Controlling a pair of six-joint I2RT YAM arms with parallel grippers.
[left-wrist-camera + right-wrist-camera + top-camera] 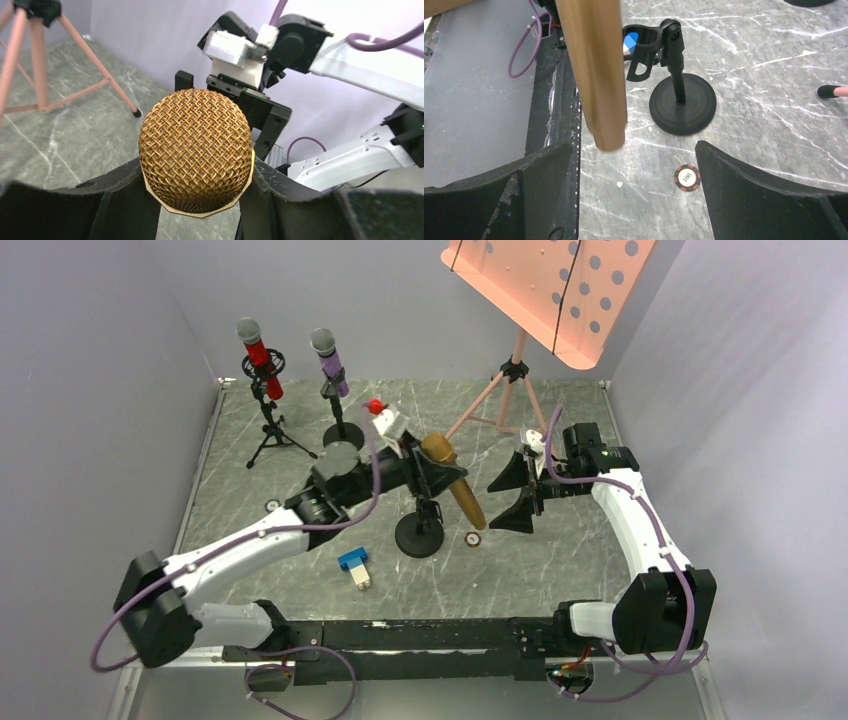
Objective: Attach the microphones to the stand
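**Gold mic clamped in L gripper, R gripper wide open beside it**

The L gripper (432,472) is closed on the gold mic (452,480), gripping it just under the mesh head. In the L wrist view the head (196,150) sits squarely between the two black fingers (115,200), touching both and bulging above them. The mic is tilted, with the head up toward the far side and the handle slanting down toward the near right, clear of the marble tabletop (560,570).

The R gripper (517,493) is spread wide w/ nothing in it, just to the right of the mic's handle. In the R wrist view the handle's tail end (606,135) hangs near the finger on the left of that view (524,195) and touches neither finger.

A round-base stand (420,535) stands under the mic. Its clip (644,55) is partly hidden behind the handle (can't tell whether they touch).

- **Red mic:** the red mic (262,358) sits in a tripod stand (270,430) at far left.
- **Purple mic:** the purple mic (328,358) is in a second round-base stand (343,430) just beside it.
- **Other items:** a blue-and-white block (355,567) lies on the near side of the gold mic's stand. A poker chip (687,177) lies by that stand's base, and a pink music stand (550,290) is at the back right
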